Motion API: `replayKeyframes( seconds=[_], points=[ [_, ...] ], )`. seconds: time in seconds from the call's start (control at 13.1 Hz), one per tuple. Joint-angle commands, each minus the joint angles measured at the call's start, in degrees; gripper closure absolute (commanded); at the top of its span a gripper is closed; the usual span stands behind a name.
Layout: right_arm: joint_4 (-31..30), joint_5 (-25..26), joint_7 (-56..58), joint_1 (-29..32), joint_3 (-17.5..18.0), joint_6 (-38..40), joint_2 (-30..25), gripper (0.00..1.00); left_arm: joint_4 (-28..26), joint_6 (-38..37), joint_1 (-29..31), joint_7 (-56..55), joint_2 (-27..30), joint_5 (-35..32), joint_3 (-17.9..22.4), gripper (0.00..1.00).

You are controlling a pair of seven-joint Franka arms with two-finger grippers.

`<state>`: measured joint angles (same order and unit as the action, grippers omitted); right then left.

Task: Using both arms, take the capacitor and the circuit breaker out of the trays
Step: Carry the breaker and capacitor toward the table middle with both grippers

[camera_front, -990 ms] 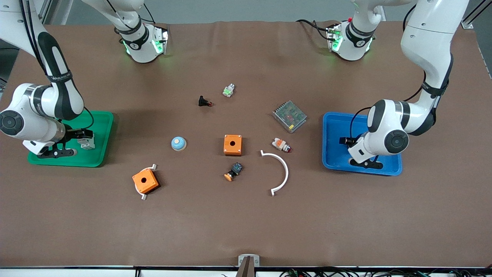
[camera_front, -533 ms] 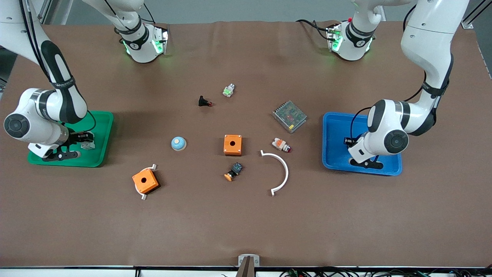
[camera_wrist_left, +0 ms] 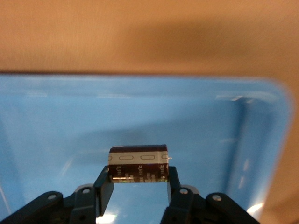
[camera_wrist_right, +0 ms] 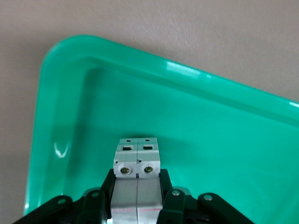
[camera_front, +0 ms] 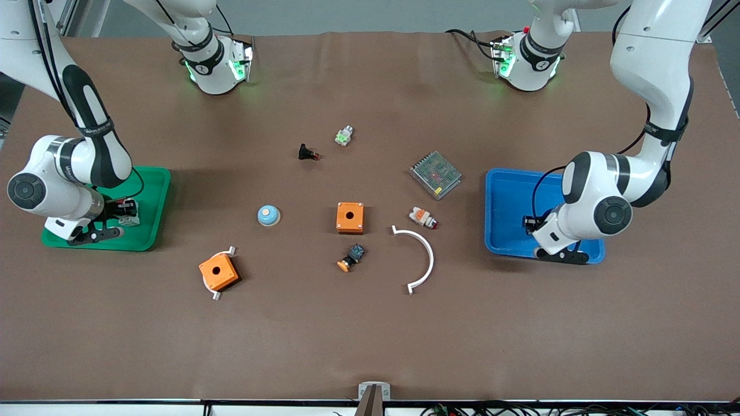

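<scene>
My left gripper (camera_front: 528, 223) is shut on the capacitor (camera_wrist_left: 138, 164), a dark block with pale marks, and holds it over the blue tray (camera_front: 507, 190). In the left wrist view, both fingers (camera_wrist_left: 103, 184) press the capacitor's ends, with the tray floor (camera_wrist_left: 140, 107) beneath. My right gripper (camera_front: 124, 211) is shut on the breaker (camera_front: 129, 212), a white-grey block, over the green tray (camera_front: 149, 193). In the right wrist view, the breaker (camera_wrist_right: 138, 163) sits between the fingers (camera_wrist_right: 106, 189) above the green tray floor (camera_wrist_right: 210, 130).
Between the trays lie two orange boxes (camera_front: 350, 217) (camera_front: 218, 271), a blue dome (camera_front: 269, 215), a white curved strip (camera_front: 421, 257), a mesh-topped power supply (camera_front: 436, 174), a black push-button with an orange cap (camera_front: 351, 257), a white-and-orange part (camera_front: 423, 217) and a black part with a red tip (camera_front: 307, 153).
My left gripper has carried the capacitor toward the blue tray's edge nearer the front camera. My right gripper has shifted slightly with the breaker over the green tray.
</scene>
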<state>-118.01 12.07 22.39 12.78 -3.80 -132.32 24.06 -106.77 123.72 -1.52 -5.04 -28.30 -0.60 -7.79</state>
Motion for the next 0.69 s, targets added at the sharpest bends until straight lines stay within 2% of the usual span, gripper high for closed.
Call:
replayKeyframes(
  seconds=[0.0, 0.15, 0.3, 0.61],
  points=[
    [7.5, -0.6, 0.4, -1.6, 3.3, 14.7, -3.8, 1.0, 5.6, -2.2, -2.3, -9.9, 0.4, 2.7, -3.4, 0.86],
    [15.0, -4.5, 0.4, -2.7, 4.9, 23.8, -3.7, 0.99, 11.2, -2.1, -6.6, -19.9, -2.2, 2.9, -4.1, 0.86],
    [18.2, -5.1, -1.9, -5.8, 5.3, 26.3, -3.8, 0.99, 17.1, -2.0, -10.8, -29.5, -6.2, 4.3, -4.1, 0.86],
    [20.6, -5.1, -22.9, -17.0, 5.4, 30.4, -4.0, 0.99, 24.3, 4.2, -18.1, -40.1, -12.6, 7.6, -4.1, 0.86]
  ],
)
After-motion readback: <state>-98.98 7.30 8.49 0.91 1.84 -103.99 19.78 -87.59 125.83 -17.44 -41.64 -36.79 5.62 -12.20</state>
